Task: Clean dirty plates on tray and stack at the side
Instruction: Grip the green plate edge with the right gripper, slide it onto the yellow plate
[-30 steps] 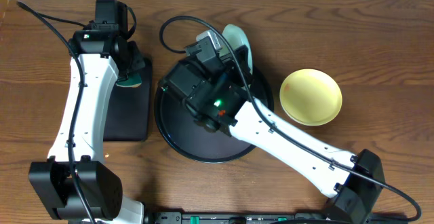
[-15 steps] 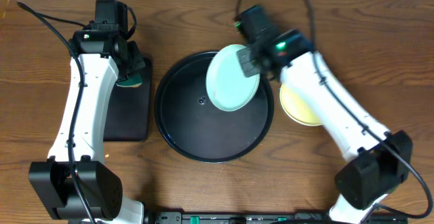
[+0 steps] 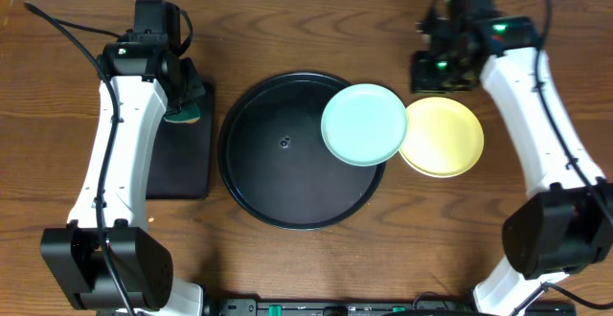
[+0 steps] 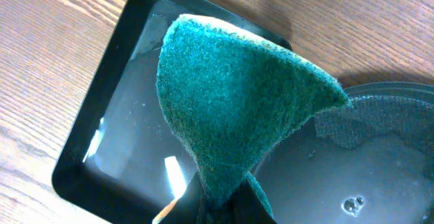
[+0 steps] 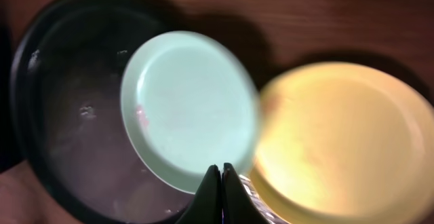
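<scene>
Over on the right, the mint plate [image 3: 363,124] is lying half on the yellow plate [image 3: 450,144], probably needing straightening, right gripper [image 5: 221,174] hanging closed and empty, left gripper [image 4: 227,207] pinching the sponge [image 4: 237,108].

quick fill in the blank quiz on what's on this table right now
1. The pale mint round plastic plate overlaps both the pale yellow round plastic plate and the rim of the large round black ___.
2. The left gripper pinches a teal ___.
3. The right gripper, fingers shut, holds ___.
Missing words: tray; sponge; nothing.
</scene>
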